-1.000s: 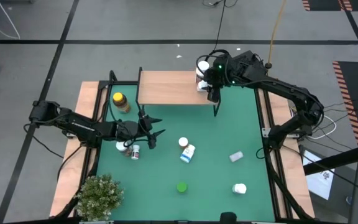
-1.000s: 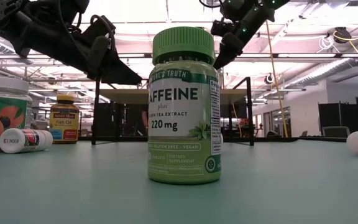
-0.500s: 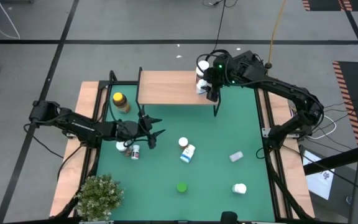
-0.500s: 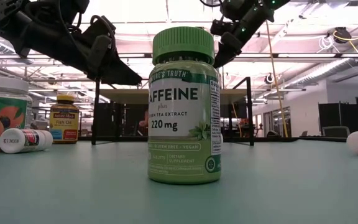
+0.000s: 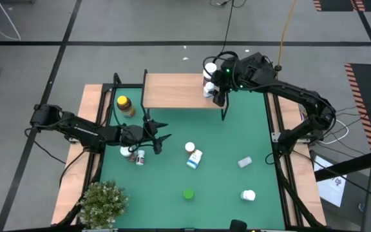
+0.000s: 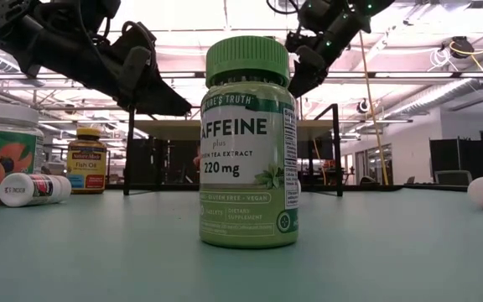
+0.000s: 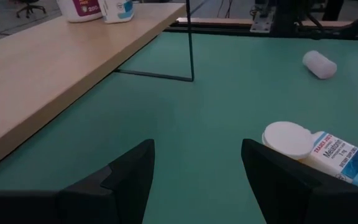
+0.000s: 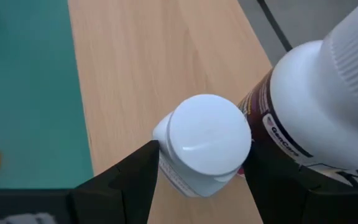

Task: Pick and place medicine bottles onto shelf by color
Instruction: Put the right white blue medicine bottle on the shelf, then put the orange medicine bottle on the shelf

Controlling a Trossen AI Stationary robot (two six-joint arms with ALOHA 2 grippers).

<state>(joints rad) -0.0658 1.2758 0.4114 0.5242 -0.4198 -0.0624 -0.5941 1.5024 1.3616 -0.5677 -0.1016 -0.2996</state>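
The light-wood shelf [image 5: 176,90] stands at the mat's far side. Two bottles stand on its right end: a larger white-capped one [image 8: 328,93] and a smaller blue-white one [image 8: 205,144]. My right gripper [image 8: 204,186] is open above that end, pointing down, one finger on either side of the smaller bottle's cap. My left gripper [image 5: 157,136] is open and empty over the mat's left part. A green bottle [image 5: 188,193] stands near the front. The amber yellow-capped bottle [image 5: 125,104] stands left of the shelf.
A white-capped jar stands and a small white bottle lies by the left gripper. A white-capped bottle [image 5: 190,147] and a blue-labelled one [image 7: 319,152] are at mid-mat, with two more white ones [image 5: 244,162] [image 5: 248,194] to the right. A potted plant [image 5: 102,201] stands at the front left.
My right gripper has stayed at about the same height over the shelf's right end. The bottles have kept still.
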